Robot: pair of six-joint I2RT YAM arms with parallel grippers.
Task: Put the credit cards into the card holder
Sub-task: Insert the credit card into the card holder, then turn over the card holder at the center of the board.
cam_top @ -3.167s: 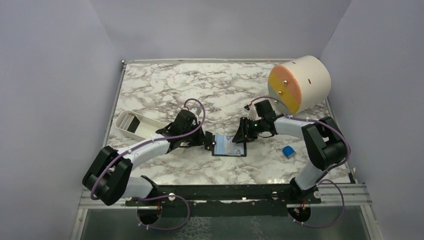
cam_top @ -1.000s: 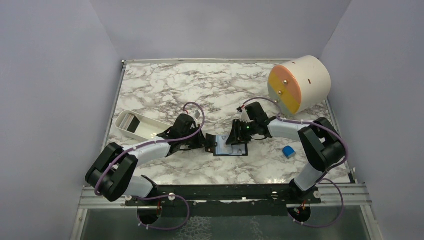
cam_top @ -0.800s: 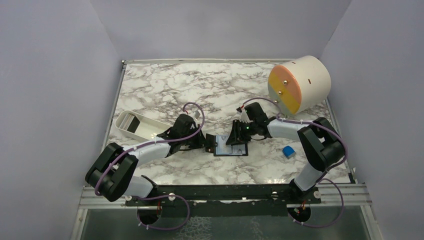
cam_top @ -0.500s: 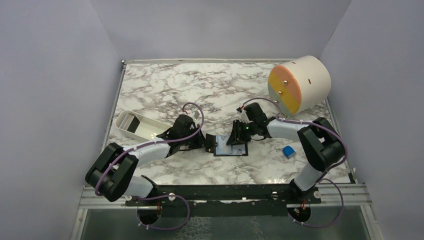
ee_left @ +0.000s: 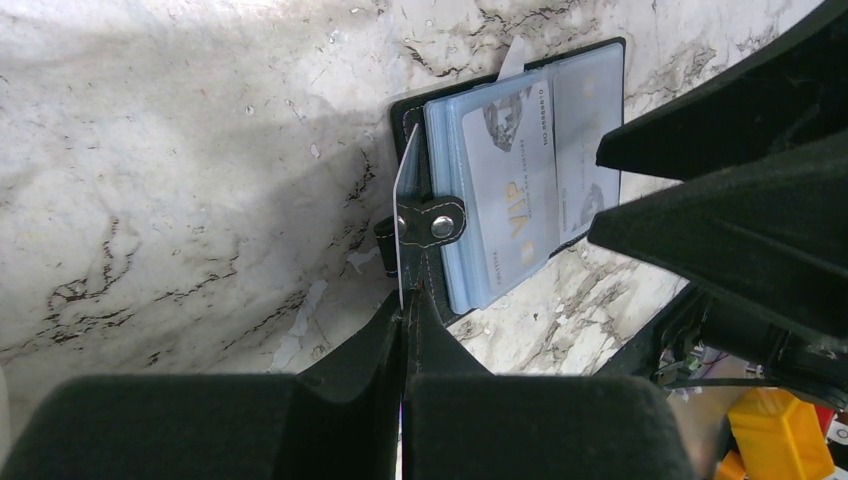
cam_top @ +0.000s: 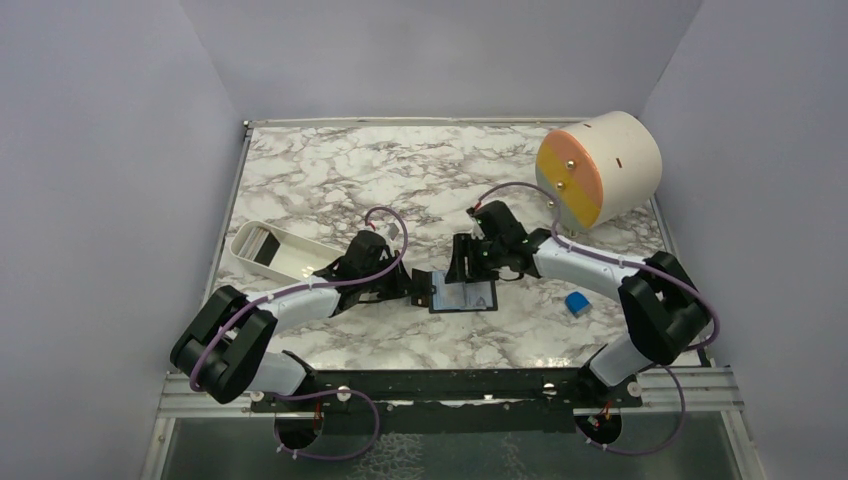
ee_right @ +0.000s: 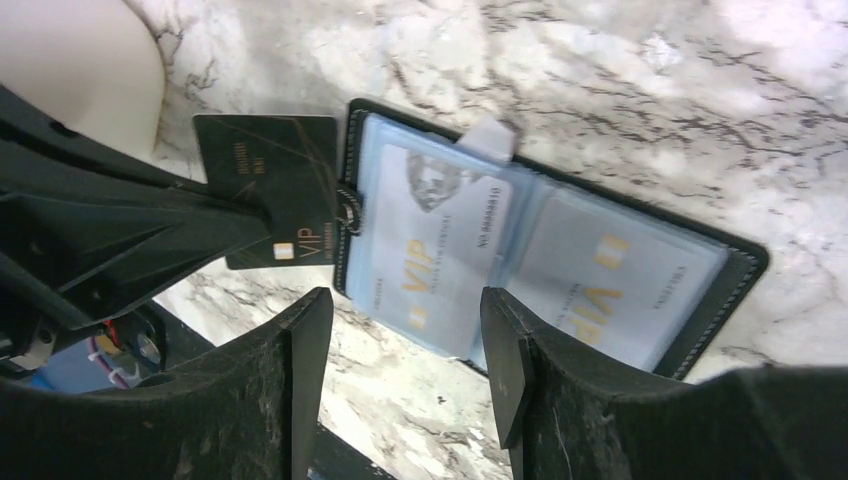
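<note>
The card holder [cam_top: 466,297] lies open on the marble table, its light blue sleeves up, with pale VIP cards in them [ee_right: 440,255]. It also shows in the left wrist view [ee_left: 520,170], its stud strap [ee_left: 433,223] across the left edge. My left gripper [cam_top: 413,284] is shut on a black credit card [ee_right: 268,188], held on edge at the holder's left edge [ee_left: 403,200]. My right gripper [cam_top: 462,262] is open and empty, just above the holder's far side [ee_right: 405,340].
A white oblong tray [cam_top: 290,262] with a dark card [cam_top: 262,244] in it lies left of the left arm. A small blue block [cam_top: 576,302] sits right of the holder. A large cream cylinder with an orange and yellow face [cam_top: 598,165] stands at the back right.
My right gripper has lifted off the holder's sleeves and drawn back toward the far side. The left gripper and its card have stayed in place.
</note>
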